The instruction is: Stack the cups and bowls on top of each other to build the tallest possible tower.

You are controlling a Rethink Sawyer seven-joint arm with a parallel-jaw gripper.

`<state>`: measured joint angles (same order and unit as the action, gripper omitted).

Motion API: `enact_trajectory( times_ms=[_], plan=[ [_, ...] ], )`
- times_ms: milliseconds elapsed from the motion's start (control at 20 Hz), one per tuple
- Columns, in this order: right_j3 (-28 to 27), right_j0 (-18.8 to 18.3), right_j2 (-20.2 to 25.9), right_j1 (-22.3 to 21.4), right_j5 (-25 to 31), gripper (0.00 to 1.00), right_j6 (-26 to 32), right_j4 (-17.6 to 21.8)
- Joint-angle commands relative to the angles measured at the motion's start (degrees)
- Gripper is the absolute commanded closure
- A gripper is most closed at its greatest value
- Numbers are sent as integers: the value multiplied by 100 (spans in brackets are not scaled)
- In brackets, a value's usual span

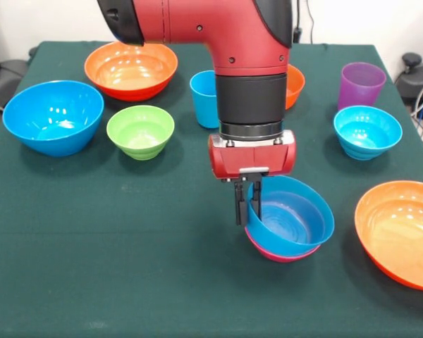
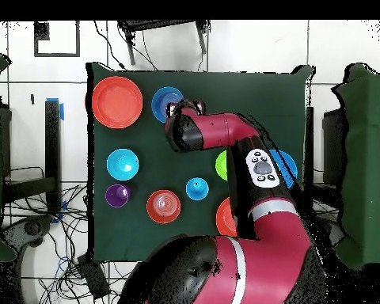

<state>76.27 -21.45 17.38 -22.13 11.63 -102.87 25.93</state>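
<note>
Light is bright and even in the front view, falling from above. The bowls carry white glare patches inside, strongest on the orange bowl (image 1: 131, 69) behind the gripper (image 1: 245, 204) and on the blue bowl (image 1: 53, 115) off to its side. Soft shadows spread on the green table cloth (image 1: 127, 267) beside each bowl and under the arm (image 1: 225, 42). The overhead view is paler, and the arm's shell there shows a faint sheen.
</note>
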Motion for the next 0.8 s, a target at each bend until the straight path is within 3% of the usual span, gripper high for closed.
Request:
enact_trajectory(
  times_ms=[50,450,500,800],
  plan=[
    [19,-137,469,-76,-44,100,307,420],
    [-9,-245,640,-16,-149,100,304,463],
    [-15,-256,658,-7,-150,0,307,475],
    [-42,-271,683,10,-3,0,365,453]
  ],
)
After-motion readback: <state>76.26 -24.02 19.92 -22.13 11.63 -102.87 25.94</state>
